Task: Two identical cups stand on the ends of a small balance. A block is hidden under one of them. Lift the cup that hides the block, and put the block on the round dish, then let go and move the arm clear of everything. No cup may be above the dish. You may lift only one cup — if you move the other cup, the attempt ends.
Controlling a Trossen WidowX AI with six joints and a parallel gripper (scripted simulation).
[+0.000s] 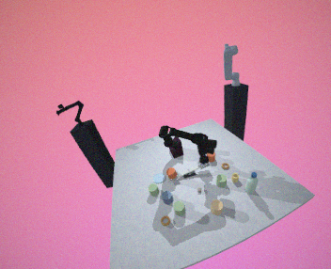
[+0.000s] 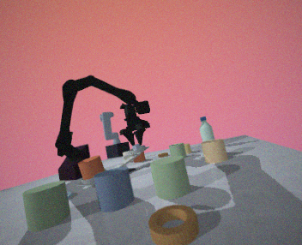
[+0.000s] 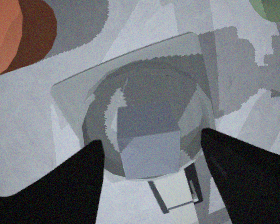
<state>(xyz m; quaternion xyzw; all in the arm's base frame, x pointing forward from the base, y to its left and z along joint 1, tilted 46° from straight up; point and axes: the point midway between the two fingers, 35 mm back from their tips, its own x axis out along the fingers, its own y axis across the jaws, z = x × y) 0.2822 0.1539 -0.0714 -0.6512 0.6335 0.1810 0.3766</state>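
A grey-blue block [image 3: 150, 155] sits uncovered on the round pan at one end of the balance [image 1: 177, 178] [image 3: 175, 192]. One orange cup [image 1: 212, 157] [image 2: 139, 157] [image 3: 5, 37] stands off the balance, beside that end. The matching orange cup [image 1: 171, 173] [image 2: 91, 167] stands at the other end. My gripper [image 1: 203, 162] [image 2: 136, 144] [image 3: 152, 142] is open and points down over the block, with visible gaps between it and both fingers in the wrist view. The round dish [image 1: 159, 178] is pale blue, lies beside the far cup and carries nothing that I can see.
A blue cylinder [image 1: 167, 197] [image 2: 114, 189], green cylinders [image 1: 179, 208] [image 2: 170, 176] and a tan cylinder [image 1: 216, 207] [image 2: 214, 151] stand around the balance. A bottle [image 1: 251, 184] [image 2: 206, 131], a small yellow cylinder [image 1: 235, 178] and brown rings [image 1: 165, 220] [image 1: 226, 166] are also on the table.
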